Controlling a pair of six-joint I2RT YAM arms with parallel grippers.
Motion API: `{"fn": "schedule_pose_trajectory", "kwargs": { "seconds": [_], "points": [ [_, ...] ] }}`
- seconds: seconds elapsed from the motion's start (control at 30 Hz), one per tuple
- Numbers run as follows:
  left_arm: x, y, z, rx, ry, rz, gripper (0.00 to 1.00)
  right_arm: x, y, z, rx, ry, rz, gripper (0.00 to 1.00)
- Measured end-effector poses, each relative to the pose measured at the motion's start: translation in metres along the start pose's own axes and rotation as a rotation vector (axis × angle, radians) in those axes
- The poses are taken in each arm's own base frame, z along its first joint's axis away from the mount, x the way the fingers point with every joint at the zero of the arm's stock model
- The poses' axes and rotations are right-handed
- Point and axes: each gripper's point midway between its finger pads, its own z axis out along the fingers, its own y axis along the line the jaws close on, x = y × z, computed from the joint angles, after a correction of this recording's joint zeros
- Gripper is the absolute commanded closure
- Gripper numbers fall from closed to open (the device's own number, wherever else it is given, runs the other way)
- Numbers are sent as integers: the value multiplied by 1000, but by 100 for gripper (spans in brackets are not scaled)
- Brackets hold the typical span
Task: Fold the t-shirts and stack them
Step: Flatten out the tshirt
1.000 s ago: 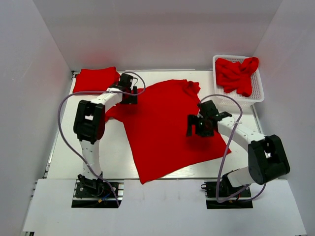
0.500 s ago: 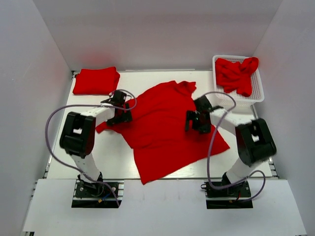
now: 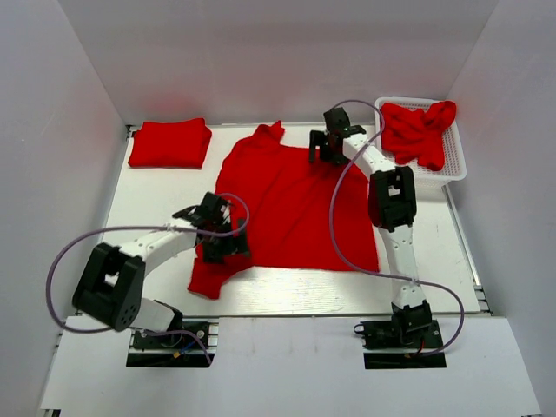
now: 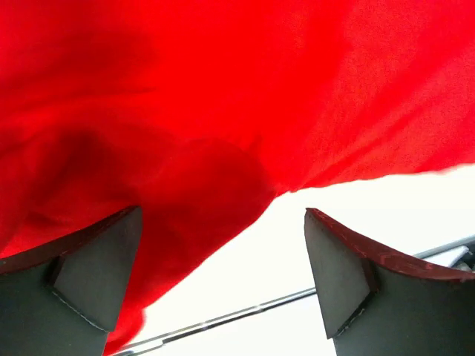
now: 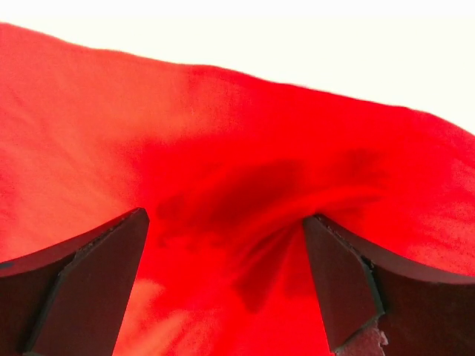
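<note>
White table (image 3: 156, 195): spread t-shirt (image 3: 295, 208) centre, folded t-shirt (image 3: 171, 142) far-left, basket (image 3: 426, 180) far-right.

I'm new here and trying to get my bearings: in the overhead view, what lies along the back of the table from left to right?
From left: folded shirt → spread shirt → basket with crumpled shirts.
</note>
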Motion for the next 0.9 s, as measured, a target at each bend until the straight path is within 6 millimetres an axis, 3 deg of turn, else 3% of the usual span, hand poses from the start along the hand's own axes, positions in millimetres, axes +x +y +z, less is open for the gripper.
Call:
{"fn": "schedule_pose_trajectory", "kwargs": {
  "seconds": [0.1,0.23,0.33,0.43,0.5,0.6,0.7,0.8,0.9],
  "points": [
    [-22,-25,0,33,13,43,0,-37,6,15,-89,-89,-11,10],
    [-71,-58,-12,85,-99,99,0,-38,-2,6,-135,-109,-43,10],
    [-98,-64,-26,59,-184,115,0,-25,-3,-27,-150,-100,-65,10],
    [-117,-57,-38,-12,-247,111,0,-24,4,-79,-173,-145,-90,10],
    [-118,-47,-43,-68,-260,100,0,-27,8,-115,-188,-198,-102,10],
    [-99,-22,-49,-152,-235,54,0,-17,10,-161,-197,-258,-106,10],
    [-60,4,-61,-217,-188,-9,0,13,-2,-186,-170,-268,-75,10],
    [-15,30,-72,-267,-124,-80,0,59,-21,-193,-121,-219,-25,10],
    [27,49,-78,-289,-57,-144,8,107,-42,-193,-63,-158,26,10]
  ]
}}
